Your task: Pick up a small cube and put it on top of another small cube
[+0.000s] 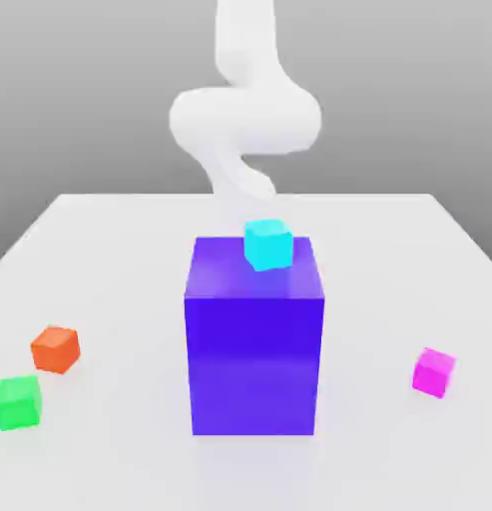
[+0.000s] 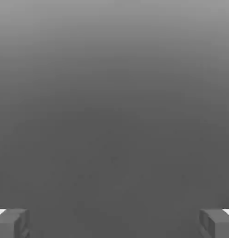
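A cyan small cube (image 1: 267,244) sits tilted on top of a tall blue-violet block (image 1: 254,349) in the middle of the table. An orange cube (image 1: 55,349) and a green cube (image 1: 18,402) lie close together on the table at the exterior view's left. A magenta cube (image 1: 433,372) lies at the exterior view's right. The white arm (image 1: 245,120) curls down behind the tall block, its lower end hidden by the block and the cyan cube. In the hand view my gripper (image 2: 114,223) is open, its fingertips (image 2: 11,223) far apart with only grey background between them.
The white table (image 1: 120,250) stretches back to a far edge behind the block. The tall block stands between the arm and the three loose cubes near the front.
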Controlling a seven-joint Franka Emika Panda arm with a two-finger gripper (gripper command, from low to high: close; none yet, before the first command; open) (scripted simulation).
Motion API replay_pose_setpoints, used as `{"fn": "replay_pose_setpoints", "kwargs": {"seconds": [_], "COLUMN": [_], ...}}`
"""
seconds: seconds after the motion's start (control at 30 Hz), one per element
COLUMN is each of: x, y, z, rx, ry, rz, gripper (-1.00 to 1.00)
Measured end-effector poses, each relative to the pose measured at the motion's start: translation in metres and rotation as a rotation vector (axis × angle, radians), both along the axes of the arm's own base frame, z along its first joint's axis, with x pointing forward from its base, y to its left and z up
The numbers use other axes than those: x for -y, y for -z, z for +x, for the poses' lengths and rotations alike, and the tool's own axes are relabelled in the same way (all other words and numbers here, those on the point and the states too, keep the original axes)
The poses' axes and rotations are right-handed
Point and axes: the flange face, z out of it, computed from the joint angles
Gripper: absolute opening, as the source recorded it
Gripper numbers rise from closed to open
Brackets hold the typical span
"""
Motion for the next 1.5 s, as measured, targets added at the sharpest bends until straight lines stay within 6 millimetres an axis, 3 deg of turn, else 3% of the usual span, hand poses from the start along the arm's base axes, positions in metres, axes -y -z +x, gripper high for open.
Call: {"fn": "replay_pose_setpoints", "kwargs": {"seconds": [0.17,0.33,0.47,0.6,0.7,0.73,0.9,0.93,1.17,1.37,1.43,1.5], "x": [-0.076,-0.149,-0.199,-0.242,-0.254,-0.254,-0.255,-0.254,-0.254,-0.254,-0.254,-0.234], "y": [0.110,0.222,0.310,0.393,0.451,0.465,0.519,0.529,0.532,0.479,0.471,0.467], "z": [0.041,0.039,0.010,-0.044,-0.089,-0.095,-0.101,-0.102,-0.102,-0.102,-0.082,-0.044], "rx": [-0.161,-0.310,-0.424,-0.534,-0.616,-0.631,-0.646,-0.647,-0.647,-0.646,-0.633,-0.627], "ry": [-0.194,-0.386,-0.540,-0.712,-0.823,-0.837,-0.850,-0.851,-0.851,-0.850,-0.856,-0.836], "rz": [-0.060,-0.133,-0.201,-0.284,-0.348,-0.357,-0.364,-0.364,-0.365,-0.366,-0.368,-0.367], "gripper": [0.00,0.00,0.00,0.00,0.00,0.00,0.00,-1.00,-1.00,-1.00,-1.00,-1.00]}}
